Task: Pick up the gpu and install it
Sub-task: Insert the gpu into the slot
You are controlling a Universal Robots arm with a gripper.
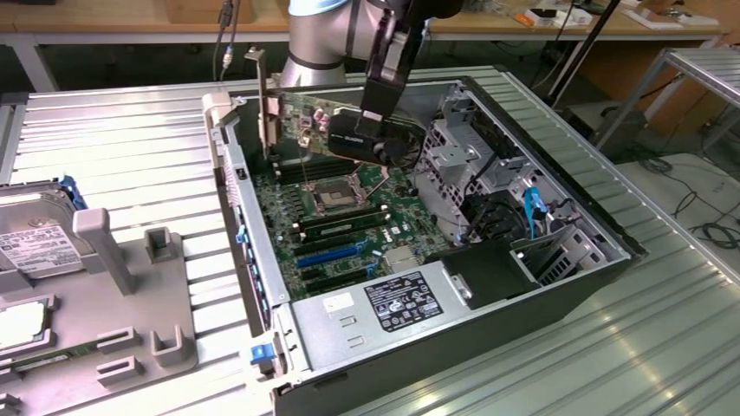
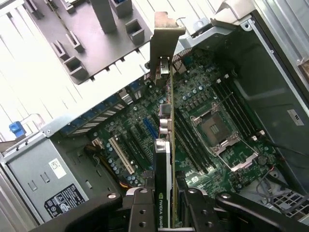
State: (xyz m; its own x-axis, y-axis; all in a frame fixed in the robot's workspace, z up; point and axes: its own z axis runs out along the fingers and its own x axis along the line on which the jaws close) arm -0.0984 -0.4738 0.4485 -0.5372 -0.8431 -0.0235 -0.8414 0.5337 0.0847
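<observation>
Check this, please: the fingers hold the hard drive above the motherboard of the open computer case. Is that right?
Not the hard drive: the fingers hold the gpu above the motherboard of the open computer case, as the wrist view shows. The hard drive lies outside the case, at the exterior view's left.

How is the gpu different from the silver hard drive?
The gpu is thin; the hard drive is boxy. The gpu is held on edge over the motherboard; the hard drive lies flat on the grey tray. Both are computer parts.
</observation>
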